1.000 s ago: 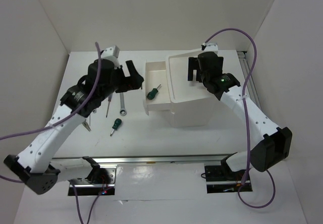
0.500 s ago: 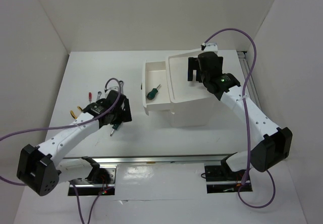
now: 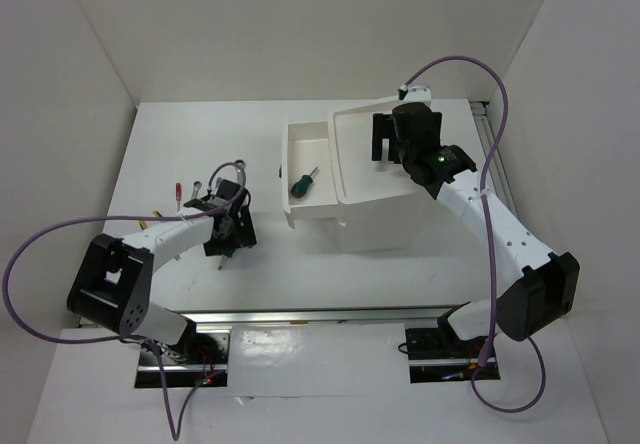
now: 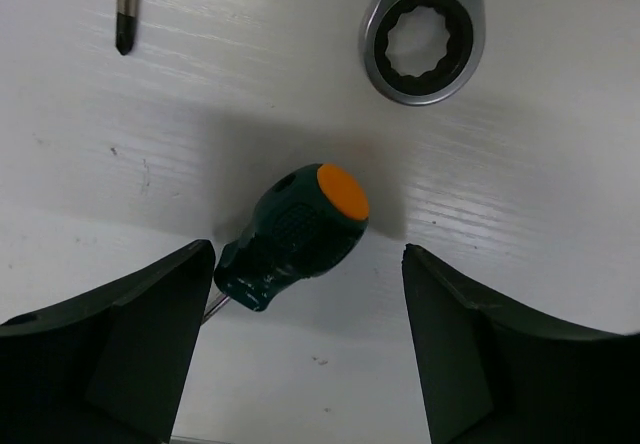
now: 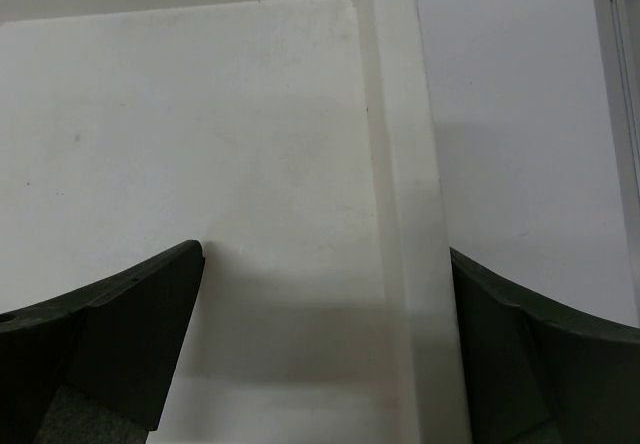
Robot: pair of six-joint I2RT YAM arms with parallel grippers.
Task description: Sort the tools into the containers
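Observation:
A stubby green-handled screwdriver [image 4: 295, 234] with an orange cap lies on the table between the fingers of my open left gripper [image 4: 308, 264], which is low over it [image 3: 228, 236]. It touches neither finger. A silver wrench's ring end [image 4: 425, 49] and a screwdriver tip [image 4: 122, 14] lie just beyond. A second green screwdriver [image 3: 303, 184] lies in the pulled-out drawer [image 3: 300, 134] of the white box unit [image 3: 385, 219]. My right gripper [image 3: 383, 142] is open and empty over the unit's top tray [image 5: 400, 164].
A red screwdriver [image 3: 179, 192], a silver tool [image 3: 197, 186] and yellow pliers [image 3: 152, 219] lie left of my left gripper. The table's side walls stand at left and right. A metal rail [image 3: 487, 144] runs along the right edge.
My left arm has swung from high up near the drawer down and back to the table, and now straddles the green screwdriver. The right arm has not moved.

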